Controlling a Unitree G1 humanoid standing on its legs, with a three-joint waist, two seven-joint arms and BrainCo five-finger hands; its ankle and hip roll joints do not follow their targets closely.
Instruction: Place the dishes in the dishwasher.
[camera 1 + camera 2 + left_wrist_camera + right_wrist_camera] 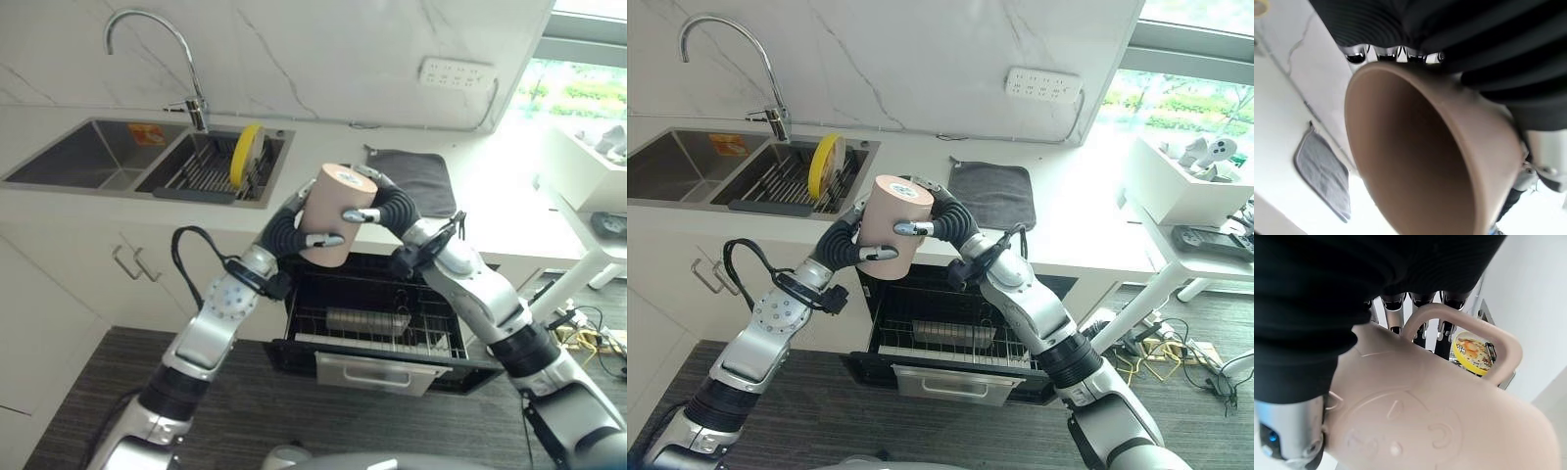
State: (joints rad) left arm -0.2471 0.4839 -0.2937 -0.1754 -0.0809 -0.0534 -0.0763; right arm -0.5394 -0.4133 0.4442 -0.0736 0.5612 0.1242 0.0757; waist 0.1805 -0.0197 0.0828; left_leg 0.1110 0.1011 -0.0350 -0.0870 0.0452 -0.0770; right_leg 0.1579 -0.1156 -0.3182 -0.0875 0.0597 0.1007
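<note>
My left hand (287,233) is curled round the lower side of a tan mug (334,212), a dark-tipped finger lying across its wall, and my right hand (388,208) closes on it from the other side, at about 3 o'clock of the mug, fingers bent round its side wall and by its handle. The mug hangs in the air between both hands, tilted with its base up and toward the wall, above the open dishwasher (382,338). In my left wrist view I look straight into the mug's open mouth; in my right wrist view its side wall shows a faint moulded face, and my fingers (1395,311) reach past the looped handle. Below the mug, at 6 o'clock, the dishwasher rack (377,323) is pulled out, with something pale and long lying in it that I cannot make out. At 10 o'clock, in the sink (88,157), a yellow plate (245,154) stands on edge in a drying rack under the tap (157,49). At 2 o'clock a grey cloth (413,180) lies flat on the white counter (490,211), a socket strip (457,73) on the wall above it. My arms hide the dishwasher's upper edge.
</note>
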